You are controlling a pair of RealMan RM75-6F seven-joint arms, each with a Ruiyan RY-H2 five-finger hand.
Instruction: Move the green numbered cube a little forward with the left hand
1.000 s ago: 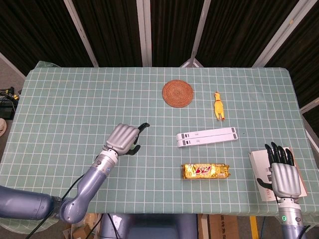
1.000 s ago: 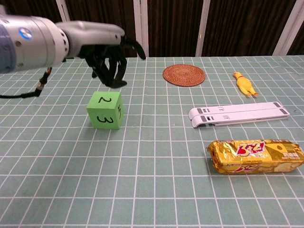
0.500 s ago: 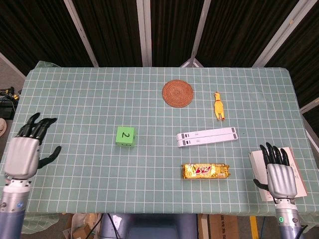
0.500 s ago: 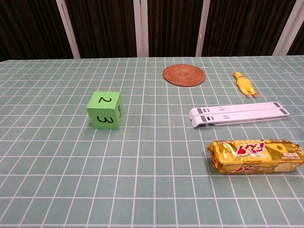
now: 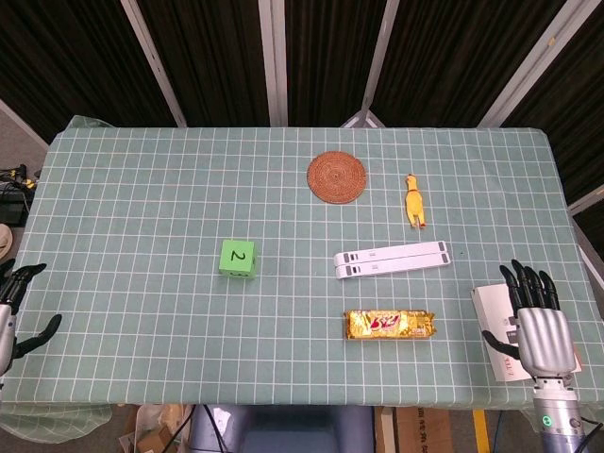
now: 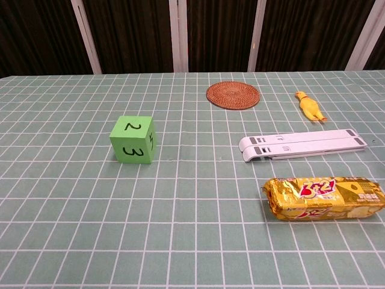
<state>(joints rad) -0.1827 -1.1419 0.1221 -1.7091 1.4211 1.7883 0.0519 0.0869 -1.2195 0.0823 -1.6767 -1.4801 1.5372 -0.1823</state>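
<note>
cube: green numbered cube (image 5: 237,258) sits alone left of centre in the head view, "2" on top; chest view (image 6: 134,139) shows "2" on top and "3" on the near face, flat on the table, nothing touching it
left hand: left hand (image 5: 13,317) only partly in view at the far left edge of the head view, low in the frame, over the table's left edge, well apart from the cube; fingers spread, empty, released
right hand: right hand (image 5: 539,322) lower right of the head view, back of hand to camera, fingers straight and apart, holding nothing, over a white booklet (image 5: 492,323) at the table's right edge
table: green checked cloth (image 5: 151,189) covers it
coaster: round woven coaster (image 5: 337,176) upper centre
toy: yellow rubber chicken (image 5: 413,201) right of the coaster, lying flat
stand: white folded stand (image 5: 392,259) right of centre, level with the cube
snack: gold snack pack (image 5: 390,325) below the stand, just apart from it
</note>
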